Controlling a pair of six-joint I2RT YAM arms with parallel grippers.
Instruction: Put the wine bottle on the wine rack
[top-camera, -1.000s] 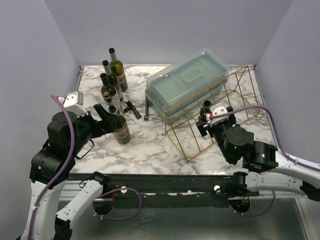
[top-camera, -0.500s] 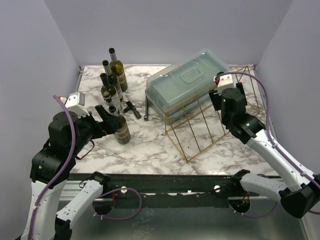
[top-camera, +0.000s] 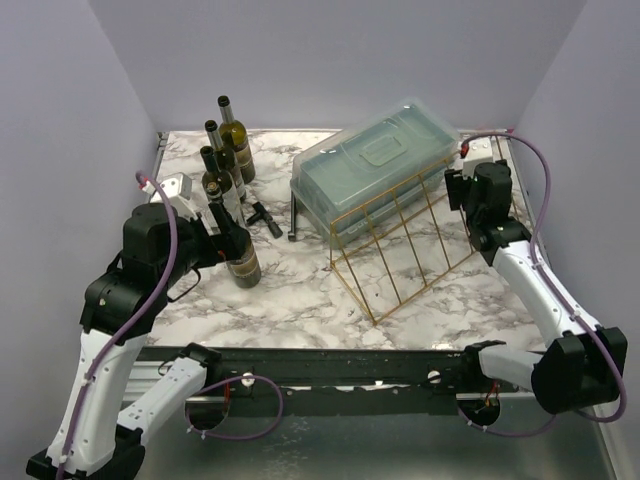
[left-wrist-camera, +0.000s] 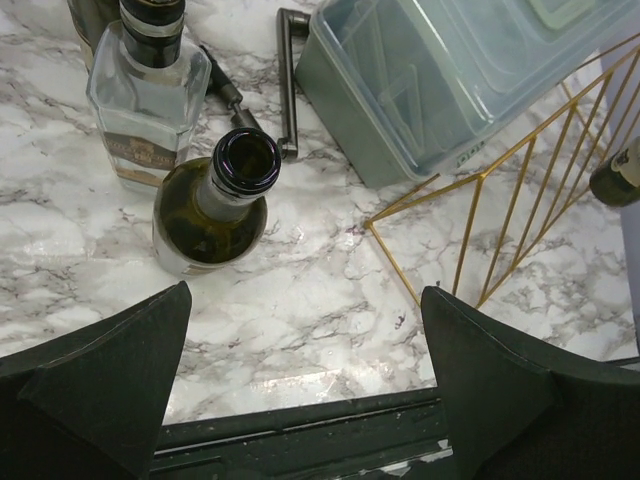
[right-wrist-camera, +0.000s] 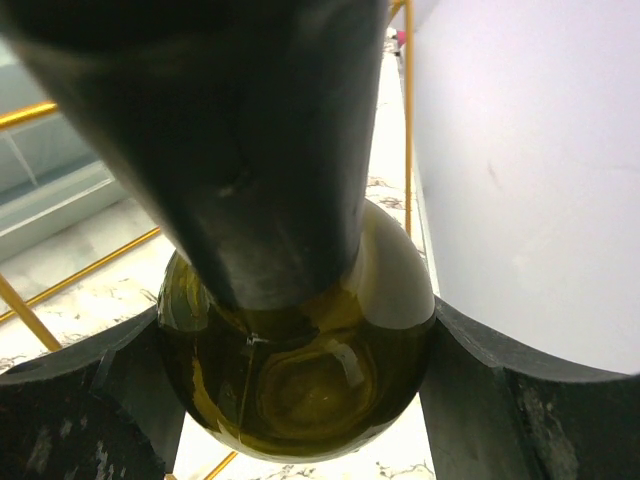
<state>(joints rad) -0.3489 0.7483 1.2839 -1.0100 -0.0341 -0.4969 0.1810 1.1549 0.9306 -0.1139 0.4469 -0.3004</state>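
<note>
the right gripper (right-wrist-camera: 295, 330) is clamped on a dark green wine bottle (right-wrist-camera: 300, 385), a finger pressed against each side of its rounded glass, with the bottle filling most of the wrist view. from above, this gripper sits at the far right end of the gold wire wine rack (top-camera: 400, 235), close to the pale right wall (right-wrist-camera: 520, 150). gold bars show beside and behind the bottle, but whether the glass touches the rack cannot be told. the rack stands on the marble table (top-camera: 300, 295), its slanted bars just in front of the translucent bluish plastic box (top-camera: 375, 160). the left gripper (left-wrist-camera: 305, 295) is spread wide and holds nothing, hanging above an upright green bottle with an open neck (left-wrist-camera: 215, 205). touching that bottle on its far side is a square clear bottle (left-wrist-camera: 145, 105), and a black metal lever (left-wrist-camera: 288, 85) lies between these and the box. more bottles (top-camera: 228, 140) stand in the far left corner.
</note>
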